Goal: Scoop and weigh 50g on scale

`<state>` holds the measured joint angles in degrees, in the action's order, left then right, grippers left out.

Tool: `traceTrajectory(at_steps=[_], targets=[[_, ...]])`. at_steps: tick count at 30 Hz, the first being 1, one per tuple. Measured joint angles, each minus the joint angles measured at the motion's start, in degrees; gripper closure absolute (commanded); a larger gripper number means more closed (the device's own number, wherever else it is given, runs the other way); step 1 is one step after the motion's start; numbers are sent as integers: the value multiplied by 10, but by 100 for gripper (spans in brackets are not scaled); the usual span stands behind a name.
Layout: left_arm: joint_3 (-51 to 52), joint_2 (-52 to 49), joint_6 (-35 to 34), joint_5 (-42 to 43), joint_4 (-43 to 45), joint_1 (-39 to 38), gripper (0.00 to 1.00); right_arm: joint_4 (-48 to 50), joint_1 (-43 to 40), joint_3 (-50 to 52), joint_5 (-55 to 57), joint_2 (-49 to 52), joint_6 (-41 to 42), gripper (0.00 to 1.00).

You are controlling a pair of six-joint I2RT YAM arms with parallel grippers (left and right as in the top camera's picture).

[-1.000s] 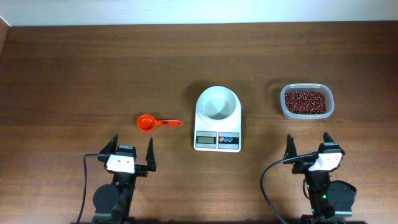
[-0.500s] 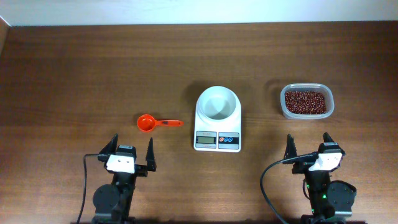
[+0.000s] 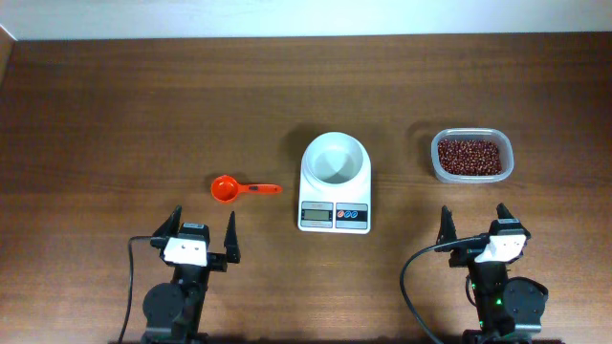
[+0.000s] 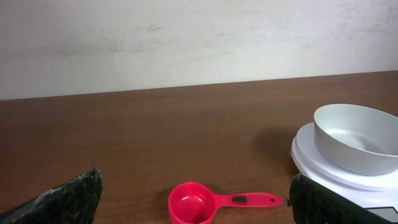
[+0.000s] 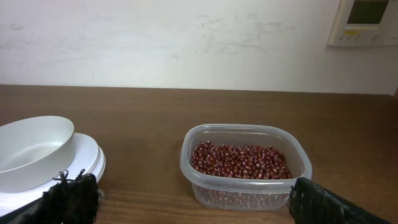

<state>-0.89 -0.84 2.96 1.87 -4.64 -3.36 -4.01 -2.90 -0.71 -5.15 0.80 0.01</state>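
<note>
The left gripper, wide open and empty, should reach ahead and slightly right, straddle the handle of the orange scoop, not its cup, then close squarely.

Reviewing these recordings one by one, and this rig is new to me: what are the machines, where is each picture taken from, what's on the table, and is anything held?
Two robot arms stand at the near edge of a wooden table, each ending in a two-fingered pincer. One picture looks straight down from above. The other two come from cameras on the wrists, so the dark shapes in their bottom corners belong to that arm's own pincer. The left pincer and right pincer are both open and hold nothing. On the table lie an orange scoop, a white scale carrying an empty white bowl, and a clear tub of red-brown beans.
</note>
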Motion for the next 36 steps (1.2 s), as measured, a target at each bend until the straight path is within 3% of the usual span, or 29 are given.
traceTrajectory(at_steps=[13, 20, 36], targets=[[0, 0, 0, 3, 3, 0, 1, 0, 0, 0, 0, 0, 0, 1], [-3, 0, -20, 50, 3, 0, 1, 0, 0, 0, 0, 0, 0, 1], [-154, -24, -46, 71, -177, 0, 1, 0, 0, 0, 0, 0, 0, 1]])
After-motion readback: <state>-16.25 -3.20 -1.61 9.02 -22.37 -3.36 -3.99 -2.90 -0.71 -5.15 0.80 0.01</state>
